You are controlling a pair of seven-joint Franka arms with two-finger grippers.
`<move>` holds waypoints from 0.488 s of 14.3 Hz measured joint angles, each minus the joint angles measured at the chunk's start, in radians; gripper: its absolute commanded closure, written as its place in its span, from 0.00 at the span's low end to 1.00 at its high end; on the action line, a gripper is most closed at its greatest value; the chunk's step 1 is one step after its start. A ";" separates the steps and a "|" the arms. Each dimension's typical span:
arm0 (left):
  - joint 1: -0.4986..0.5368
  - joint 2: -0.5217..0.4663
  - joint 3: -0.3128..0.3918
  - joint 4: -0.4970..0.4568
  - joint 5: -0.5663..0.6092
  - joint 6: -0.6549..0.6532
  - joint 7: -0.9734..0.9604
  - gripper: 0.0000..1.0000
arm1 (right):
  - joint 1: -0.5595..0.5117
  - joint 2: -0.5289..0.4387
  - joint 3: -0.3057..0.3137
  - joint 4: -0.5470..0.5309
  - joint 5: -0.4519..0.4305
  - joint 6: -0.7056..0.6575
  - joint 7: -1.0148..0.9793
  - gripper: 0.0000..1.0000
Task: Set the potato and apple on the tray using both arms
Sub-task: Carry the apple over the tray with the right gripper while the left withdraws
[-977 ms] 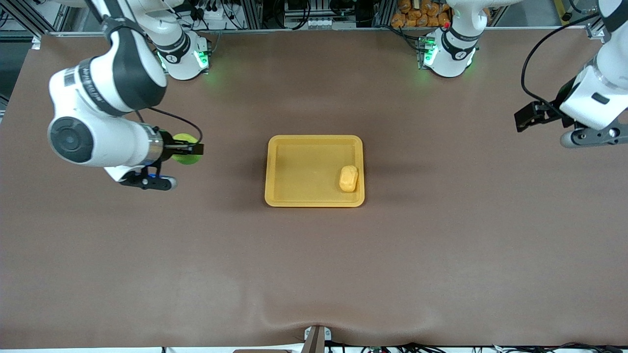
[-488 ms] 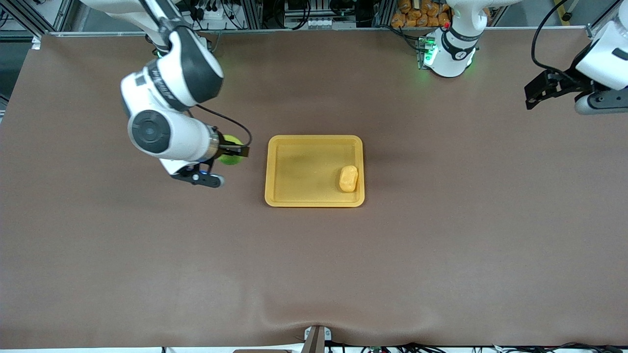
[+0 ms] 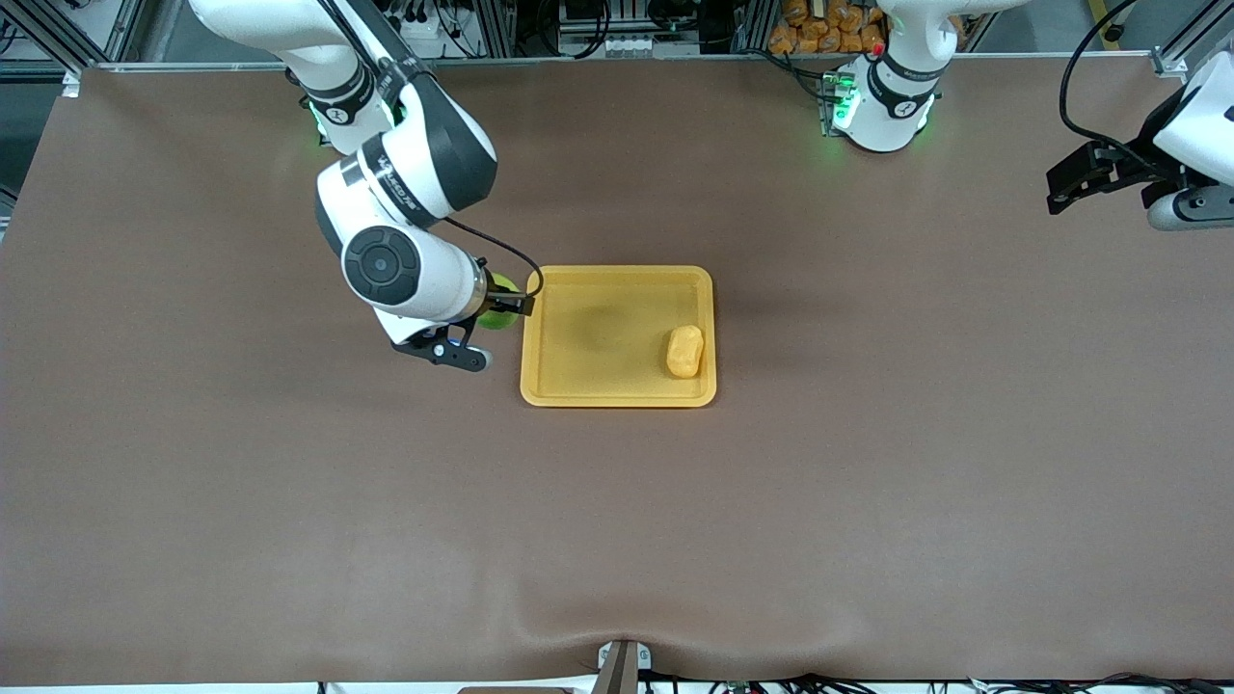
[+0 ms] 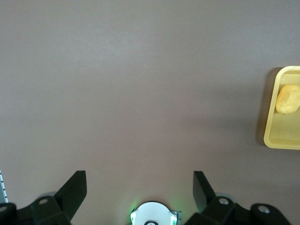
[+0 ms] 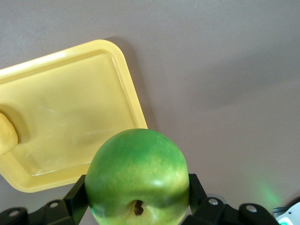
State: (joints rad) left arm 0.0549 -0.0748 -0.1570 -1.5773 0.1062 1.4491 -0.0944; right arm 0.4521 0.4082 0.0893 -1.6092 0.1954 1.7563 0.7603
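The yellow tray point(image 3: 598, 333) lies mid-table. The potato point(image 3: 684, 351) lies in it, at the side toward the left arm's end; it also shows in the left wrist view point(image 4: 288, 99) and at the edge of the right wrist view point(image 5: 6, 133). My right gripper point(image 3: 503, 306) is shut on the green apple point(image 5: 137, 179) and holds it in the air just beside the tray's rim point(image 5: 133, 101) toward the right arm's end. In the front view only a sliver of the apple point(image 3: 497, 317) shows. My left gripper point(image 3: 1085, 178) is open and empty, raised over the left arm's end of the table.
Brown mat point(image 3: 617, 520) covers the table. Both green-lit arm bases point(image 3: 872, 101) stand along the edge farthest from the front camera. A bag of orange items point(image 3: 819, 24) lies off the table past that edge.
My right arm has carried the apple from the right arm's end of the table up to the tray's rim. My left gripper has risen and drawn back. The potato has not moved.
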 measured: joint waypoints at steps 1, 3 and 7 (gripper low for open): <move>0.000 0.000 0.001 0.000 -0.001 0.000 0.000 0.00 | 0.011 0.011 0.000 0.000 0.001 0.017 0.017 1.00; 0.000 0.000 0.004 -0.001 -0.002 0.000 0.000 0.00 | 0.045 0.040 0.000 -0.001 0.001 0.067 0.064 1.00; 0.000 0.001 0.008 -0.003 -0.002 0.001 0.000 0.00 | 0.099 0.103 0.000 -0.002 0.001 0.155 0.122 1.00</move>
State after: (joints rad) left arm 0.0552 -0.0739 -0.1490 -1.5804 0.1045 1.4500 -0.0945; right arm 0.5511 0.5111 0.0890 -1.6111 0.1962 1.9110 0.8822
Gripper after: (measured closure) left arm 0.000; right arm 0.128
